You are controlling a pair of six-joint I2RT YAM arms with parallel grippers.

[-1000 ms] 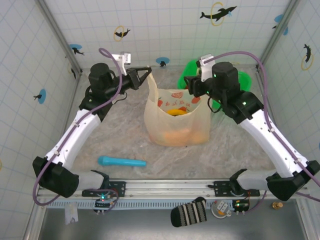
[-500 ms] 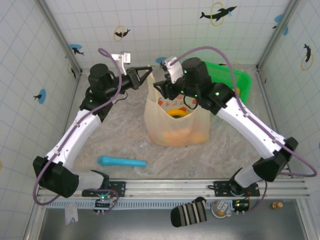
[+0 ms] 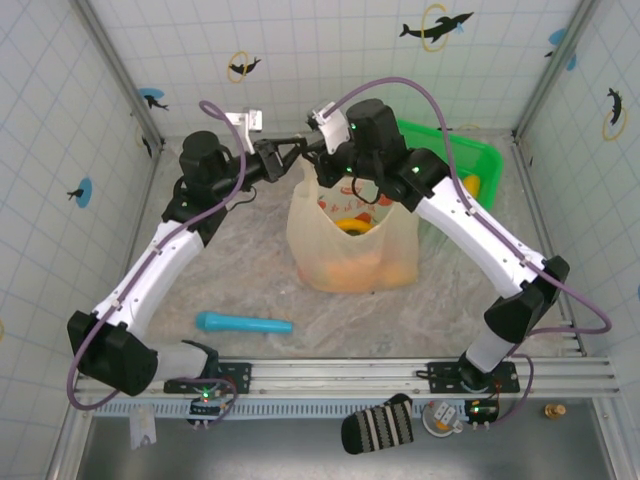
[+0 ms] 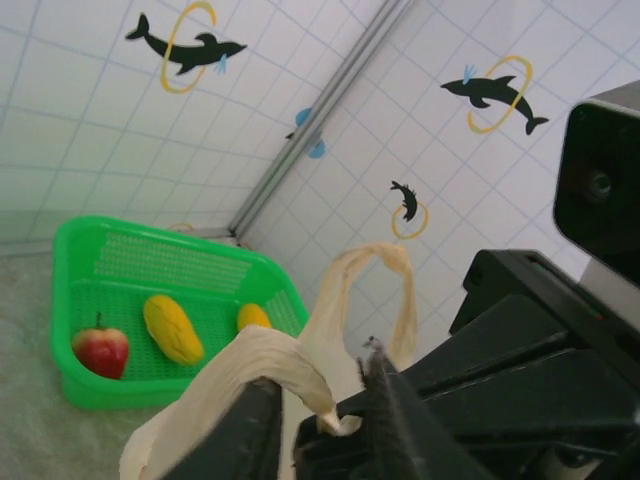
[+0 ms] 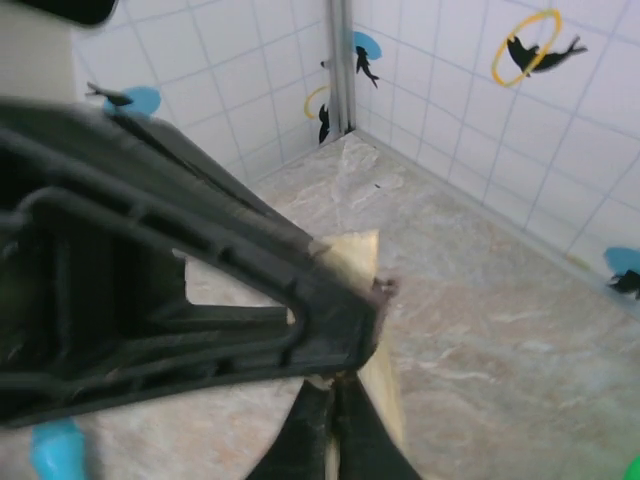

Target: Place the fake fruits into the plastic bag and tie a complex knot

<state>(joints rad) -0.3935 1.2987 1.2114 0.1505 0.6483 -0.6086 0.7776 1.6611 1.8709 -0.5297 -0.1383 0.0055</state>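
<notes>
Near the bases: blue tube [image 3: 243,323], lying apart from everything. Mid-table: bag [image 3: 350,250] standing, some fruits [image 3: 352,224] inside. Above its far-left corner both claws meet at one handle. The right gripper [image 5: 334,405] is clenched, apparently pinching the handle strip. The left gripper [image 3: 298,147] has its fingers parted, strip loose between them. Far right: green basket [image 3: 482,158], with apple [image 4: 100,350] and yellow pieces [image 4: 172,328] unbagged. Risk: the thin pinch slips and the bag slumps; crowded fingertips may clash.

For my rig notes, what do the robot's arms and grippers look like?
The left arm and right arm have white shells with black joints, each trailing a purple cable. The left gripper and right gripper are black, with slim tapering fingers. Small green lights dot the right arm.
</notes>
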